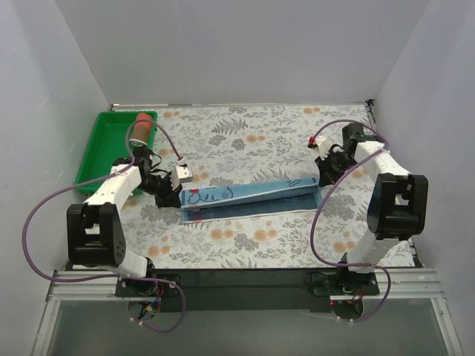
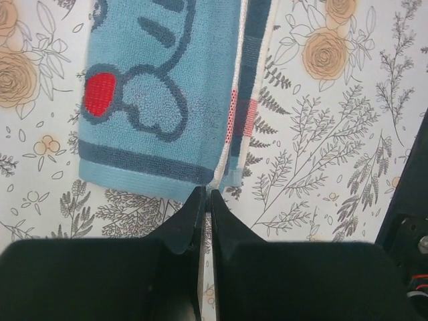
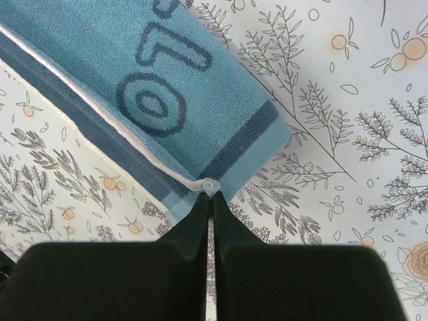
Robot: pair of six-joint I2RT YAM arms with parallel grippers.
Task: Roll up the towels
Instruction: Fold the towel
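— Left tool (image 2: 204, 197) first: how was it set?
— Its fingers were pressed together at the short hem of the light blue towel (image 2: 157, 87), right where the folded layers met, and it looked to be nipping that hem. The right tool (image 3: 210, 194) was closed too, with a small tuft of white edging bunched between its tips at the towel's opposite end.
— Why one at each end?
— My reading: the strip lay stretched across the flowered worktop (image 1: 245, 133), doubled lengthwise. A grip at both ends would hold it taut and narrow, so a roll could start even.
— And the other towel?
— The rust-red towel (image 1: 142, 127) was already a short roll. It lay in the green tray (image 1: 104, 152) beyond the blue towel's left end, well apart from it. I judged half the job done.
— What would the next move need?
— The lifted long edge laid onto the near edge by both tools together, then let go. A slipping hem was the risk.
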